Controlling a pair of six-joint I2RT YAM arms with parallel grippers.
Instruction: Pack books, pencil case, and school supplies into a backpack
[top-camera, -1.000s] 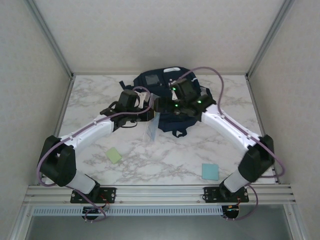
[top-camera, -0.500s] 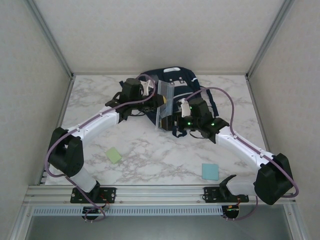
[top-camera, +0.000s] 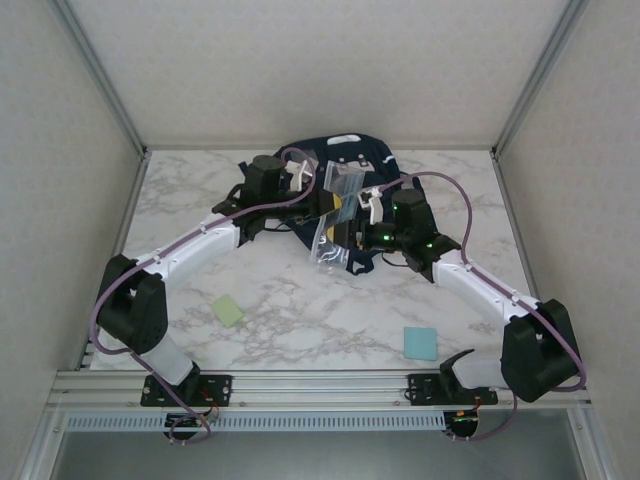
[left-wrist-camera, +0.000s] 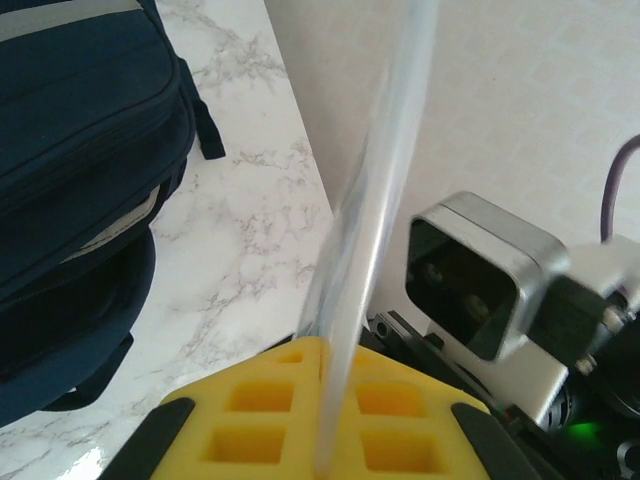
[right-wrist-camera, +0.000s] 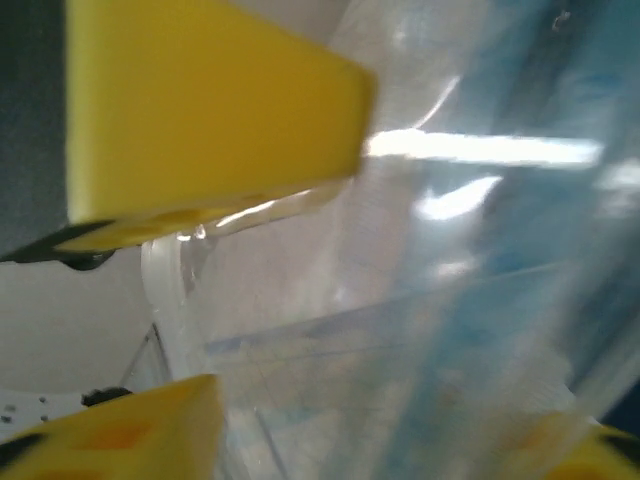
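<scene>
Marbled worktop (top-camera: 300, 310) below, just near of the backpack (top-camera: 345, 152), my left end effector (left-wrist-camera: 325, 410) pinches the clear pencil case (left-wrist-camera: 375, 210) aloft while the right end effector (right-wrist-camera: 170, 290) brackets it, grip unclear; light, springy, slick, so I'd clamp its flat faces mid-length.

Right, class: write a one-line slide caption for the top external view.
Left gripper holds the clear pencil case at the backpack, right gripper straddling it; green pad, blue pad on the table.

Clear glossy plastic pencil case; navy cloth backpack (left-wrist-camera: 80, 120); polished marble-look table (left-wrist-camera: 240, 240)
</scene>
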